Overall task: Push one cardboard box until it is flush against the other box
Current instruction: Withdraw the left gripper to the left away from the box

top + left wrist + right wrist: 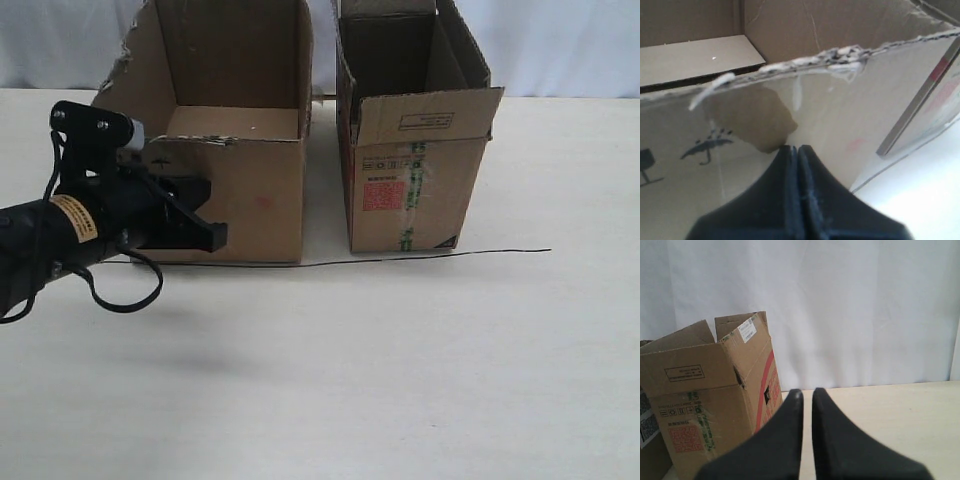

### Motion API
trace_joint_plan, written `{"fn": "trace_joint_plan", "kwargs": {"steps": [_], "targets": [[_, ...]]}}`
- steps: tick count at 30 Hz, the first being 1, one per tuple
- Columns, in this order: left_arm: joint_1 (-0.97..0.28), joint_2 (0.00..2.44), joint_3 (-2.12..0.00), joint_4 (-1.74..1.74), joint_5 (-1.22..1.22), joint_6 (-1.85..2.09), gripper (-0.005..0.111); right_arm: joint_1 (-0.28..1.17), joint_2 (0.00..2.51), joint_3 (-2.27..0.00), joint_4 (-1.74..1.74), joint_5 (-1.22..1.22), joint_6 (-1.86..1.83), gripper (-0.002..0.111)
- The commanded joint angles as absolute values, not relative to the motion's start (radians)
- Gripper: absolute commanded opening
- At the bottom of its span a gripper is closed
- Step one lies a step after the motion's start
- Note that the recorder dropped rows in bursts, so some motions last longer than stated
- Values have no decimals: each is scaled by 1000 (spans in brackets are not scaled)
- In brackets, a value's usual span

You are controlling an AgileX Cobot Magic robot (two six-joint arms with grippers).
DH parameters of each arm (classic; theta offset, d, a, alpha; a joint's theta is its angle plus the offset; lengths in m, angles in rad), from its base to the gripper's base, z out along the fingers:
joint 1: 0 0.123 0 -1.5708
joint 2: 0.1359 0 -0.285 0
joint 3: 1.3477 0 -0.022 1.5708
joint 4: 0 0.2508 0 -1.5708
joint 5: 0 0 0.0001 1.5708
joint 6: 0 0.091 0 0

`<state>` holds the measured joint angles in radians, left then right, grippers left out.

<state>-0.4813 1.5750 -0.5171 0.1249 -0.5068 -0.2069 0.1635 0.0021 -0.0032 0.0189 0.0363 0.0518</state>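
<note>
Exterior view: we record the left gripper [213, 236], jaws pressed together and holding nothing, in front of the left part of the cardboard box's [255, 195] front wall. The box stands upright on the table [400, 380], open top up, its long side running across the view. What we can see of its inside is bare. A gap separates it from the other box [415, 205], upright to its right.

Left wrist view: the closed tips sit close to the front wall below the torn rim [840, 54]; we cannot confirm contact.

Right wrist view: the right gripper [806, 392], jaws a narrow slit apart and empty, hangs beside the other box.
</note>
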Motion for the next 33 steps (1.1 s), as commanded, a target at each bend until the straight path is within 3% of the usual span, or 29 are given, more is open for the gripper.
{"fn": "trace_joint_plan", "kwargs": {"steps": [1,10,22,33], "targets": [[-487,1579,-531,119,-500,-201,0,165,0,0,11,28,50,5],[-489,1521,-531,200,-389,-254,0,165,0,0,11,28,50,5],[-460,997,-531,226,0,-258,0,165,0,0,11,28,50,5],[-10,994,-536,232,-30,-236,0,165,0,0,11,28,50,5]]}}
